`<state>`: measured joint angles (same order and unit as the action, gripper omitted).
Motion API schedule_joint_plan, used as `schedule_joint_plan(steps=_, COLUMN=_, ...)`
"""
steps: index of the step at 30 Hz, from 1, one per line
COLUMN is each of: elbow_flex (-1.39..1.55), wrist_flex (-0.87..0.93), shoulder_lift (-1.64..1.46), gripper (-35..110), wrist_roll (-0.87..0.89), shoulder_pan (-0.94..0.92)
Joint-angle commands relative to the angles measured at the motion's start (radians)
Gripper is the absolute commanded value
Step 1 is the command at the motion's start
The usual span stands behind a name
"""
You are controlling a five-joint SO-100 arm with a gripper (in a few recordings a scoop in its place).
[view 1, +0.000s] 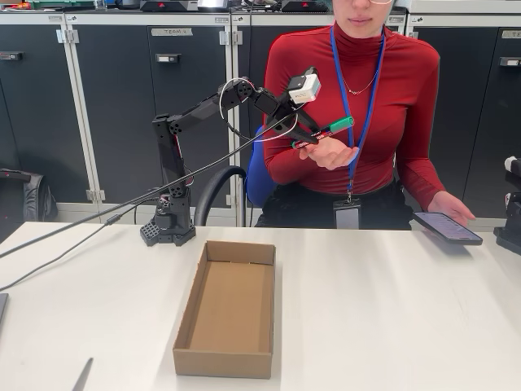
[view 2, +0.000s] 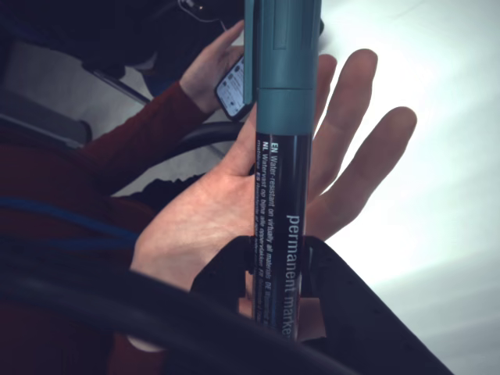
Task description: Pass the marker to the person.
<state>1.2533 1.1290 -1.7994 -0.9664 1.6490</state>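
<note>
One arm: black SO-100 arm bolted at the far left of the white table, upper link rising upright from the base, forearm reaching toward 3 o'clock at chest height of the person.
Gripper: the gripper sits at the end of the outstretched forearm with a white camera block on top, angled down toward 4 o'clock in the fixed view; in the wrist view its dark fingers clamp the marker's barrel from both sides.
Marker: the marker is gripped near its rear end, the green cap pointing toward 2 o'clock in the fixed view and toward 12 o'clock in the wrist view; it lies just above the open palm, and whether it touches the skin cannot be told.
Receiving hand: an open hand, palm up, fingers spread, directly under the marker.
Other hand: holding a smartphone at the table's back edge, at 4 o'clock from the gripper.
Table: an open cardboard box stands in front of the arm's base, at about 5 o'clock from it.
</note>
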Motion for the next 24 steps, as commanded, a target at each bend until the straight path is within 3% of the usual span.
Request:
schedule_joint_plan(steps=1, elbow_flex=-0.021, wrist_flex=-0.048, shoulder_lift=-0.005, gripper=-5, wrist_roll=0.023, shoulder_pan=-0.006)
schedule_joint_plan(steps=5, elbow_flex=-0.018, wrist_flex=-0.055, shoulder_lift=-0.009, gripper=-4, wrist_roll=0.037, shoulder_pan=-0.006)
schedule_joint_plan(steps=14, elbow_flex=0.002, wrist_flex=-0.106, shoulder_lift=-0.018, gripper=39, wrist_roll=0.094, shoulder_pan=-0.028)
schedule_joint_plan(steps=24, elbow_flex=0.005, wrist_flex=-0.112, shoulder_lift=-0.018, gripper=42, wrist_roll=0.095, shoulder_pan=-0.031)
